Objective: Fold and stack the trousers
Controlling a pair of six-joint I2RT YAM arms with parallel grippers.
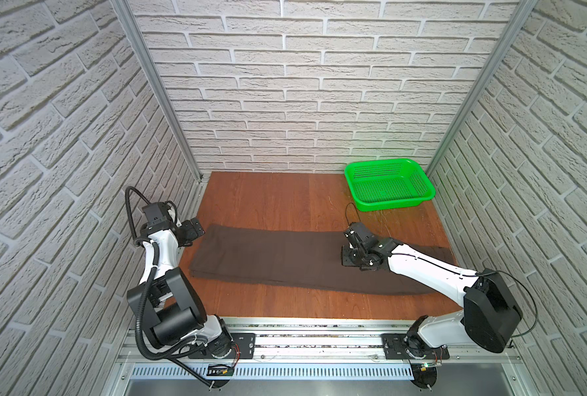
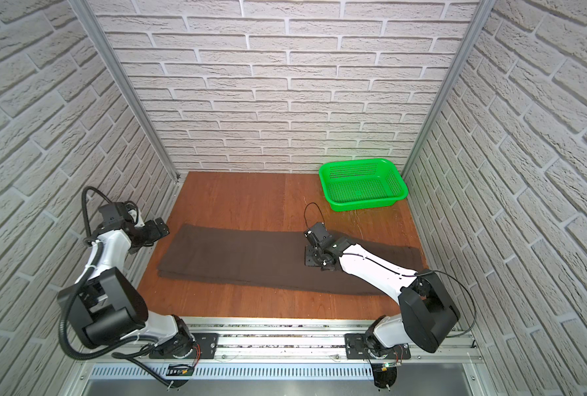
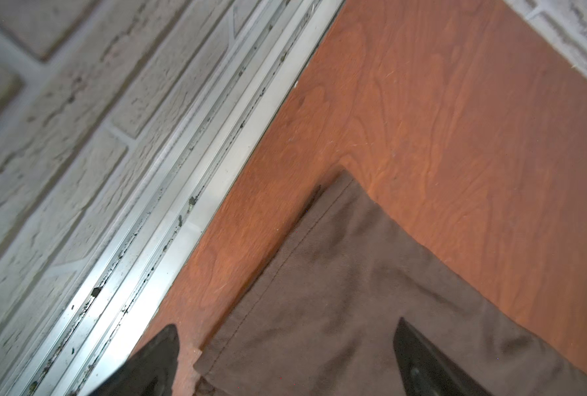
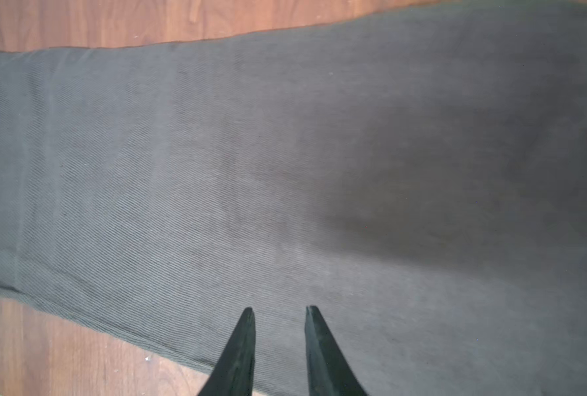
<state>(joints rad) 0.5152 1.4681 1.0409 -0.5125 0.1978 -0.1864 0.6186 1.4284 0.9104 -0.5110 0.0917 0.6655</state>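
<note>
Here, in both top views: dark brown trousers (image 1: 285,260) (image 2: 250,260) lie flat, folded lengthwise into long band across wooden table (image 1: 268,199). Green basket (image 1: 388,185) sits well apart in far right corner. Left gripper (image 1: 196,231) hovers at band's left end, right gripper (image 1: 348,255) low over right half.

Left wrist view: hemmed corner, stitch line visible, fingers spread wide, holding nothing.

Right wrist view: matte twill fills frame, fingers narrowly parted, nothing between.

Robot test cell, laboratory-type; brick-pattern panels (image 1: 319,85) on aluminium posts (image 1: 155,85) enclose my arms (image 1: 158,253) on three sides; their bases bolt to a slotted aluminium rail (image 1: 319,337); wood-grain board (image 1: 268,199) beneath them; green basket (image 1: 388,205) beyond my right arm (image 1: 422,267).
</note>
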